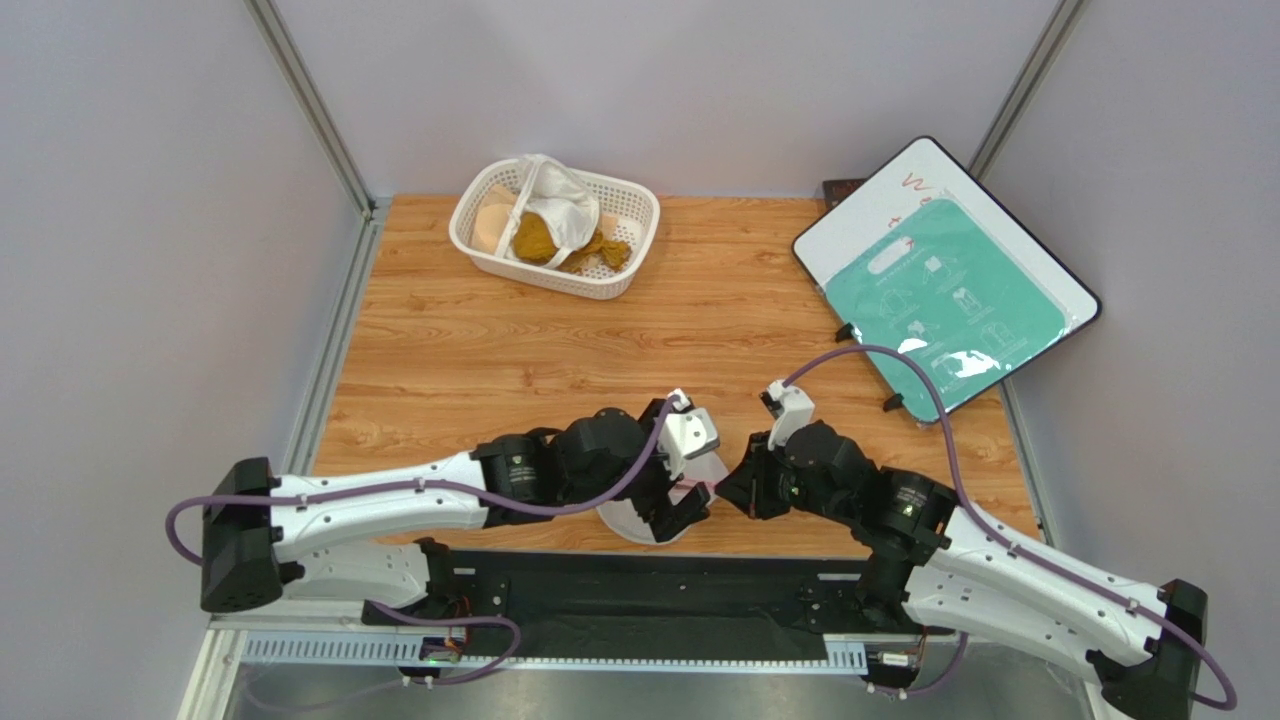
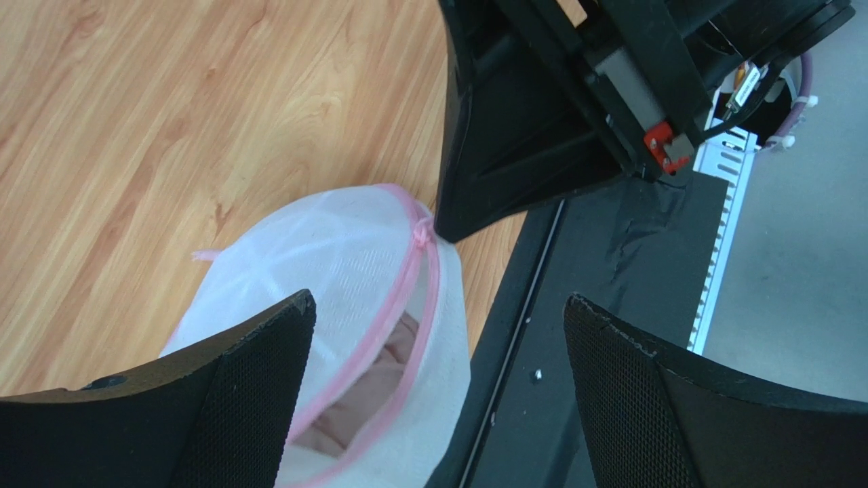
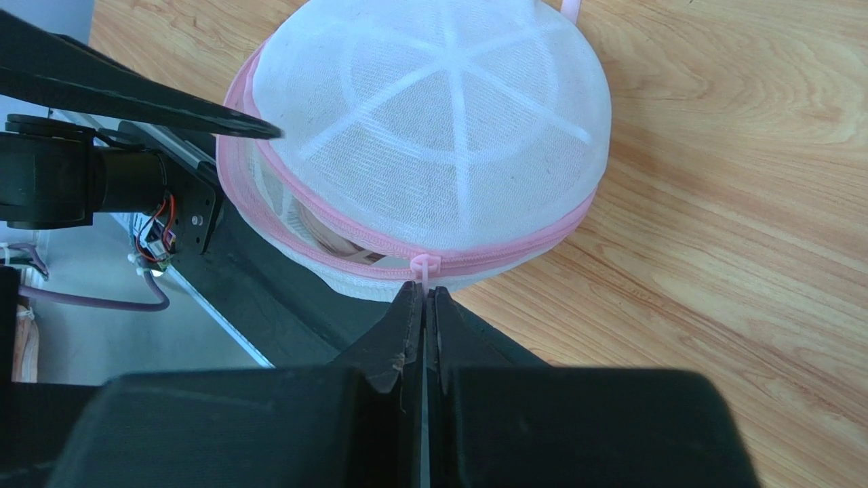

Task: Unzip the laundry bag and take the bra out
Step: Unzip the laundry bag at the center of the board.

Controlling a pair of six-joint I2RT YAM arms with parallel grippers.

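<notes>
Working the zip round the laundry bag

I have the right hand (image 3: 423, 300) with its jaws pressed flat together, tips right at the pink zipper pull (image 3: 423, 266). The tab shows just past the tips, so I cannot tell whether any of it is really pinched. The left hand (image 2: 438, 305) is spread wide, one finger lying against the side of the laundry bag (image 3: 438, 132), the other above its near side. The bag sits at the near edge of the surface (image 1: 496, 360), between the two hands, dome up.

To do this step well, I judge I should confirm the pinch before I pull. Then I should drag the tab along the curve of the bag's rim rather than straight out, since a straight tug would likely just slide or tip so light a bag. The left hand needs to brace or clamp the mesh on the side away from the pull, or the whole pouch will follow the tab. I would go slowly, as mesh can snag in the teeth.

The zip is partly parted: the right wrist view shows a gap between the domed halves. Through it I see the bra (image 3: 331, 242), soft mauve-pink, lying inside. At the back, the white lattice basket (image 1: 541, 273) holds a white cloth (image 1: 564, 203) and a mustard-brown cloth (image 1: 534, 240); neither concerns me.
</notes>
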